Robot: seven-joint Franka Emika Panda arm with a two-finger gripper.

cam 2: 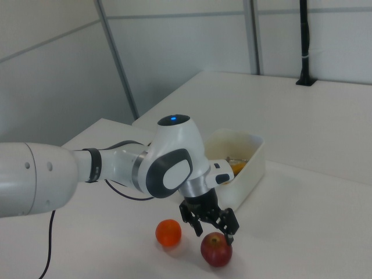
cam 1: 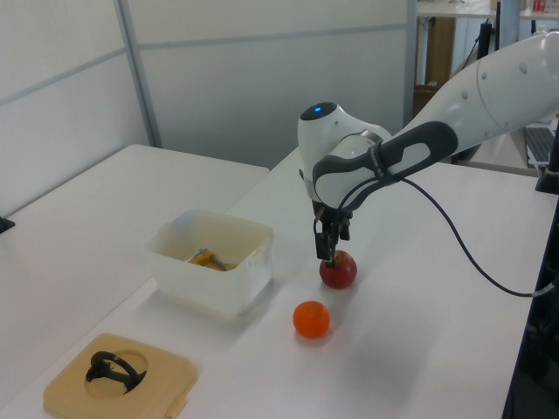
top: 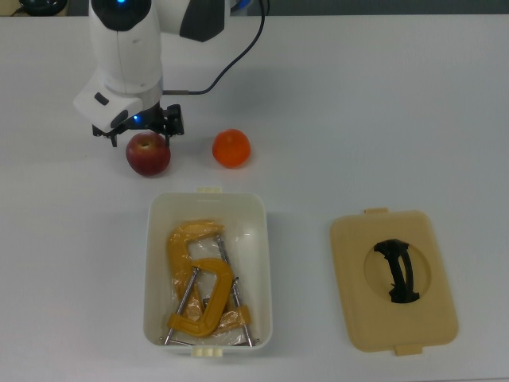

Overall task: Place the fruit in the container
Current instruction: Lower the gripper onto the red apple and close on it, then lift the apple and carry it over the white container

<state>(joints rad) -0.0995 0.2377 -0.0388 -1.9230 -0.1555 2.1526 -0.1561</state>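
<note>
A red apple (top: 149, 157) and an orange (top: 231, 148) lie side by side on the white table, just beyond the short end of the cream-white container (top: 148, 263). My gripper (top: 143, 135) has come down over the apple, open, with one finger on either side of its top. The right view shows the spread fingers (cam 2: 198, 228) just above the apple (cam 2: 216, 251), with the orange (cam 2: 168, 232) off to the right view's left. In the left view the gripper (cam 1: 330, 254) reaches the top of the apple (cam 1: 339, 272), and the orange (cam 1: 312, 319) sits nearer the camera.
Yellow C-clamps (top: 199, 286) lie inside the container. A flat tan lid (top: 358, 302) with a black handle (top: 398, 270) rests on the table at the top view's right of the container. The arm's cable (top: 231, 56) trails over the table behind the fruit.
</note>
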